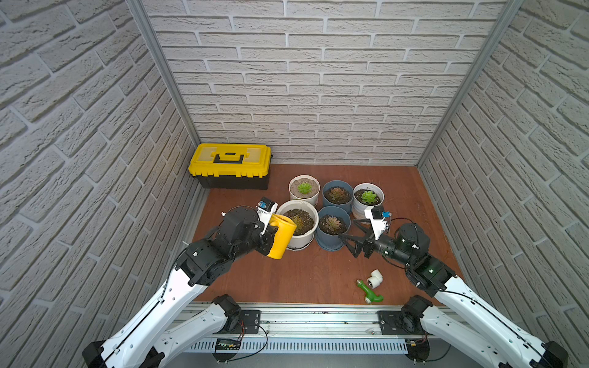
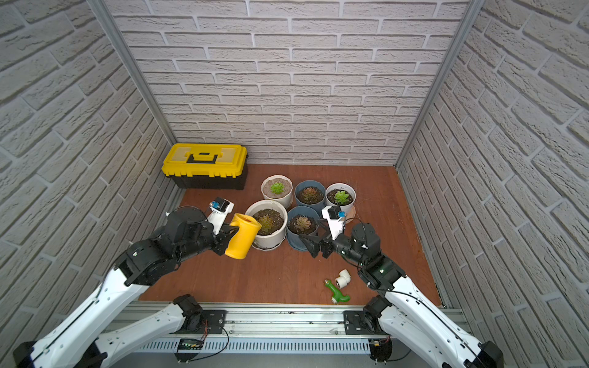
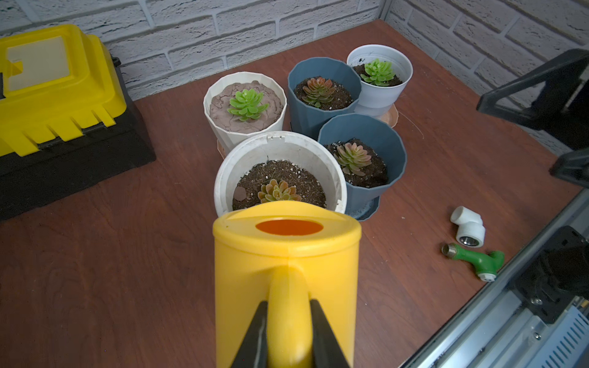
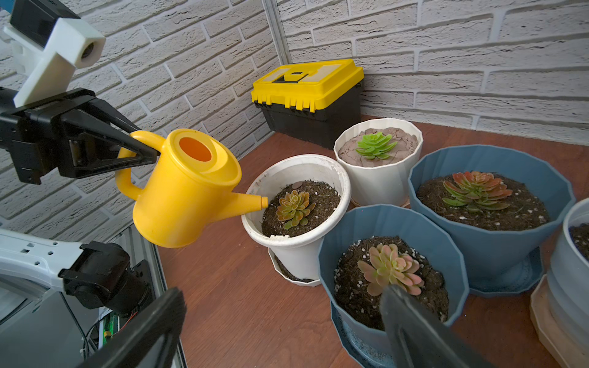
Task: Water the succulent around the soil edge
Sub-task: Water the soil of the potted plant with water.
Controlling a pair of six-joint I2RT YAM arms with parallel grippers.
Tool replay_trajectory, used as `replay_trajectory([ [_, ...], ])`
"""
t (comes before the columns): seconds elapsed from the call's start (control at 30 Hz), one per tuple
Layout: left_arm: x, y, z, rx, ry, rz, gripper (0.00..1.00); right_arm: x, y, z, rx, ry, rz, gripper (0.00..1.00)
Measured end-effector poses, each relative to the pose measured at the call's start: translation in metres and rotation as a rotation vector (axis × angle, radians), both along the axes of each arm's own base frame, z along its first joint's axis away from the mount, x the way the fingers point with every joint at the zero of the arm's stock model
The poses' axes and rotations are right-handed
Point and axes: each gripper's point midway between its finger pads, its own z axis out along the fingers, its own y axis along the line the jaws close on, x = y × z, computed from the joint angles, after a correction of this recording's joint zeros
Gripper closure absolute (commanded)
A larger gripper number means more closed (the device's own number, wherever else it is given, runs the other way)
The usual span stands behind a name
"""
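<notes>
In the left wrist view the yellow plastic watering can (image 3: 287,270) hides its own spout and the near part of the wide white round plastic pot (image 3: 223,178). Only the far arc of the soil edge (image 3: 283,170) shows there. In both top views the can covers that pot's rim on the left arm's side. The right wrist view shows the spout (image 4: 245,204). Its long axis runs almost level, with the tip just past the pot's rim above the dark gritty soil, aimed at the reddish-green succulent (image 4: 294,208). The left tool (image 4: 143,149) pinches the can's loop handle, outside the pot. The right tool (image 1: 347,229) hangs spread wide, gripping nothing, off the pot's opposite side.
</notes>
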Motion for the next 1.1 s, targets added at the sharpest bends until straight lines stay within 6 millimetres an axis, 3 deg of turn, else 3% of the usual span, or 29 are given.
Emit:
replay_trajectory([
  [0.33, 0.002, -0.014, 0.000, -0.002, 0.010, -0.043, 1.00, 0.000, 0.000, 0.000, 0.000, 0.000, 0.000, 0.01],
  [1.1, 0.034, -0.044, -0.003, -0.012, -0.012, -0.068, 1.00, 0.000, 0.000, 0.000, -0.001, 0.000, 0.000, 0.01],
])
